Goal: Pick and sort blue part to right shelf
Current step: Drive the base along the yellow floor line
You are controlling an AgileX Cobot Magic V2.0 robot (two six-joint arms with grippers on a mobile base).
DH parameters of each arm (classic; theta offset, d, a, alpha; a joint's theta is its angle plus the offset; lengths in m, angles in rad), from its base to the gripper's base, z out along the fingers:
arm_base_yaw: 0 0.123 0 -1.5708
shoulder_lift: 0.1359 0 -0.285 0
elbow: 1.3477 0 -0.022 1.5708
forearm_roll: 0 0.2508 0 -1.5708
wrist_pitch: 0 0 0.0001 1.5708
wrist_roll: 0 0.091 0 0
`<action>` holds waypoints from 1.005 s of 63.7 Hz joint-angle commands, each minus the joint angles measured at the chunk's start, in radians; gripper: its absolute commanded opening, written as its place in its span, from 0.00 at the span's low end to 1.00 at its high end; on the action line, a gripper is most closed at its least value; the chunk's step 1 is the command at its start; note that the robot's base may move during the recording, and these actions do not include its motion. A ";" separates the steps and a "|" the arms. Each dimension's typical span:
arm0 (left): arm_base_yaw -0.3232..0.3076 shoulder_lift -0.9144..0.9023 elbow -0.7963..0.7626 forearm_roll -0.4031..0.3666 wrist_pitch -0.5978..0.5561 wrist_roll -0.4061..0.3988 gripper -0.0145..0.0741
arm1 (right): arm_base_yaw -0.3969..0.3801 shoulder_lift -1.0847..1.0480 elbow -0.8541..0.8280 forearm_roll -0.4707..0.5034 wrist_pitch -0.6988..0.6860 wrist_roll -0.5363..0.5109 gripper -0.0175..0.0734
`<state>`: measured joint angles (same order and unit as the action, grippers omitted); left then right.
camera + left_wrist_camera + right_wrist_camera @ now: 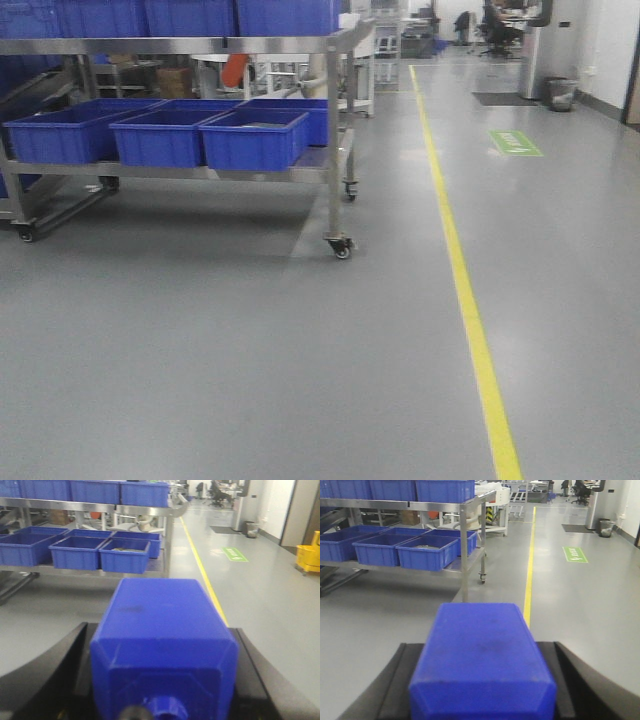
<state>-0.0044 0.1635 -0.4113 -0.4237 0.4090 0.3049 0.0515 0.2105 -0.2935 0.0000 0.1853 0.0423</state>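
Both arms are loaded here. The right gripper point(479, 647) has its jaws clamped on the blue part point(480, 660), with a black finger point(390, 685) pressed against each side. You only see its flat top face and front edge in the right wrist view, and the knob isn't showing, so I can't tell its shape. So the part is up in the air in that gripper, well apart from the shelf point(465, 530).

The left gripper point(161, 635) is closed on a blue block point(160, 610) the same way, with fingers point(50, 670) on both sides. That one has a round knob point(162, 707) at the near end, pointing at the camera.

The shelf point(333, 150) stands on the floor point(200, 350) ahead and to the left, a steel frame on casters point(342, 247). Its lower level carries a row of open blue bins point(250, 145) touching side by side, and more bins point(290, 15) sit on the top level. There's something pale in the front bin nearest the shelf's right-hand end, too blurry to make out.

Right of the shelf a yellow line point(470, 310) runs down the floor, with a green floor sign point(515, 143) further right and a trash can point(561, 93) by the far wall. A yellow mop bucket point(308, 560) shows at the right edge of the left wrist view
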 commanded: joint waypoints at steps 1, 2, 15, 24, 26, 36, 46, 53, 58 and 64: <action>0.003 0.011 -0.028 -0.021 -0.075 -0.004 0.54 | -0.005 0.008 -0.030 -0.013 -0.093 -0.006 0.63; 0.003 0.011 -0.028 -0.021 -0.075 -0.004 0.54 | -0.005 0.008 -0.030 -0.013 -0.093 -0.006 0.63; 0.003 0.011 -0.028 -0.021 -0.075 -0.004 0.54 | -0.005 0.008 -0.030 -0.013 -0.093 -0.006 0.63; 0.003 0.011 -0.028 -0.021 -0.075 -0.004 0.54 | -0.005 0.008 -0.030 -0.013 -0.093 -0.006 0.63; 0.003 0.011 -0.028 -0.021 -0.075 -0.004 0.54 | -0.005 0.008 -0.030 -0.013 -0.093 -0.006 0.63; 0.003 0.011 -0.028 -0.021 -0.075 -0.004 0.54 | -0.005 0.008 -0.030 -0.013 -0.093 -0.006 0.63; 0.003 0.011 -0.028 -0.021 -0.075 -0.004 0.54 | -0.005 0.008 -0.030 -0.013 -0.093 -0.006 0.63; 0.003 0.011 -0.028 -0.021 -0.075 -0.004 0.54 | -0.005 0.008 -0.030 -0.013 -0.093 -0.006 0.63; 0.003 0.011 -0.028 -0.021 -0.075 -0.004 0.54 | -0.005 0.008 -0.030 -0.013 -0.093 -0.006 0.63; 0.003 0.011 -0.028 -0.021 -0.075 -0.004 0.54 | -0.005 0.008 -0.030 -0.013 -0.093 -0.006 0.63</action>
<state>-0.0044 0.1635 -0.4113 -0.4237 0.4090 0.3049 0.0515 0.2088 -0.2935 0.0000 0.1853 0.0423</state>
